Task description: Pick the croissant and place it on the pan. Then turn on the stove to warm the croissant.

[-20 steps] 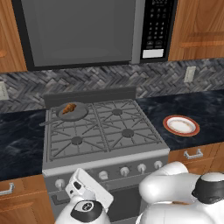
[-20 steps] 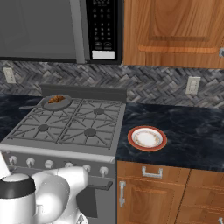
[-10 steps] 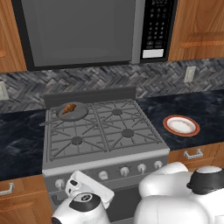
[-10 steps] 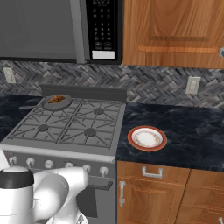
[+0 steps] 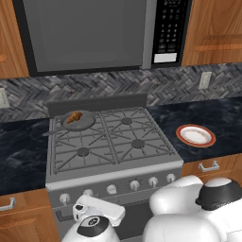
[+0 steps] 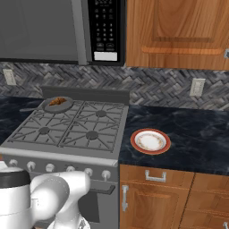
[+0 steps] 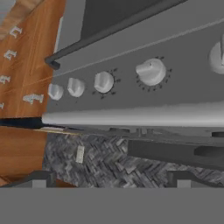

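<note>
On the stove's (image 5: 113, 142) rear-left burner, at about 10 o'clock from the cooktop centre, sits the pan (image 5: 79, 121) with the croissant (image 5: 73, 116) lying inside it, its thin dark handle pointing toward 8 o'clock. White plate (image 5: 195, 136) with an orange-red rim rests on the dark counter at 3 o'clock of the range, close beside it; the microwave (image 5: 104, 33) hangs above. Hand view, rolled over, faces the row of front knobs (image 7: 151, 71) at close range. Gripper fingers show at the bottom of the hand view, wide apart.
</note>
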